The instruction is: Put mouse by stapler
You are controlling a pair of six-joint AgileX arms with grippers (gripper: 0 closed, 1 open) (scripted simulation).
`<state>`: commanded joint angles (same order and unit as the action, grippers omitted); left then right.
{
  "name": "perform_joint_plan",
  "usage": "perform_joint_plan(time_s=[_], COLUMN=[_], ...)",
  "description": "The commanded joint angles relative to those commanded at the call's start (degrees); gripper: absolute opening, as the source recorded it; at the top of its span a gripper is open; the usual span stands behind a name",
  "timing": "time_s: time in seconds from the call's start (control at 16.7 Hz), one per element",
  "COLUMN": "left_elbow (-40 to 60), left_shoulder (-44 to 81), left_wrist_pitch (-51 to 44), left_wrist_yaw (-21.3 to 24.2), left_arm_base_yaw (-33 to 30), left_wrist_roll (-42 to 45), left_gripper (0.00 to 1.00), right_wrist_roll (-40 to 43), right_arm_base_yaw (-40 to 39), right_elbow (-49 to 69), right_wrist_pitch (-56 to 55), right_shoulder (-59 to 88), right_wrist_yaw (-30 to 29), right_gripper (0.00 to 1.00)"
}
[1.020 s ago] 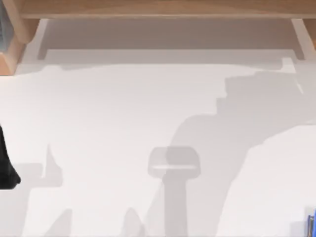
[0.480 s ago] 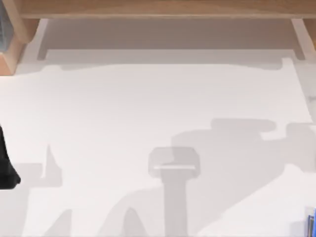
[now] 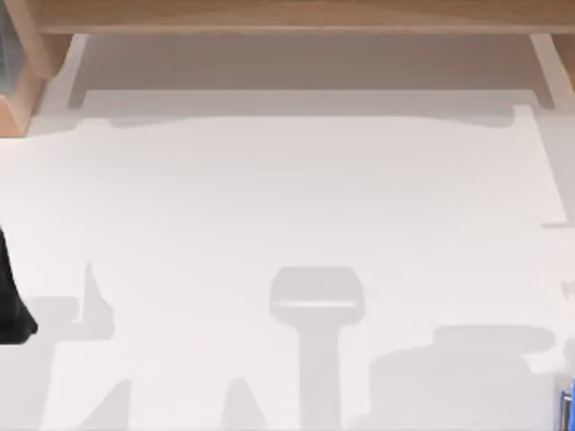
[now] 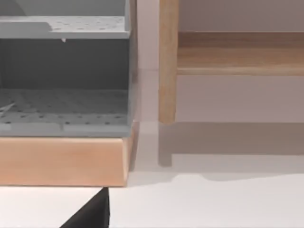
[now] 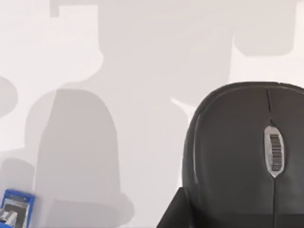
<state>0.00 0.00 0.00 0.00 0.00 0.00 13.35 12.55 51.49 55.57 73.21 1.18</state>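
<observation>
Under our right wrist camera the mouse (image 5: 242, 152) looms close, long axis toward twelve o'clock, stapler (image 5: 16, 206) at eight; finger state we cannot tell.

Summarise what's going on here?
A black computer mouse with a scroll wheel sits close under the right wrist camera, over the white table. I cannot tell whether the right gripper is holding it. A small blue object, probably the stapler, lies apart from the mouse, at the top view's lower right edge. A dark shape at that view's left edge is likely the parked left arm, whose camera faces a grey perforated rack.
</observation>
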Motion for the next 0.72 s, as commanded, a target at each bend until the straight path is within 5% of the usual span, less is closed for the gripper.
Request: perform_joint_plan(time_s=[0.36,0.72], left_elbow=[0.0,0.0], left_shoulder=[0.0,0.0], left_wrist_pitch=[0.0,0.0], left_wrist_yaw=[0.0,0.0], left_arm_base_yaw=[0.0,0.0], left_wrist_roll=[0.0,0.0], left_gripper=[1.0,1.0], right_wrist_roll=[-0.33,-0.44], right_arm_base_yaw=[-0.82,-0.92], right_elbow=[-16.96,-21.08], right_wrist_pitch=[-1.05,-1.22], right_shoulder=[-10.36,-12.84], right_wrist_yaw=[-0.1,-0.13], right_gripper=[0.0,0.0])
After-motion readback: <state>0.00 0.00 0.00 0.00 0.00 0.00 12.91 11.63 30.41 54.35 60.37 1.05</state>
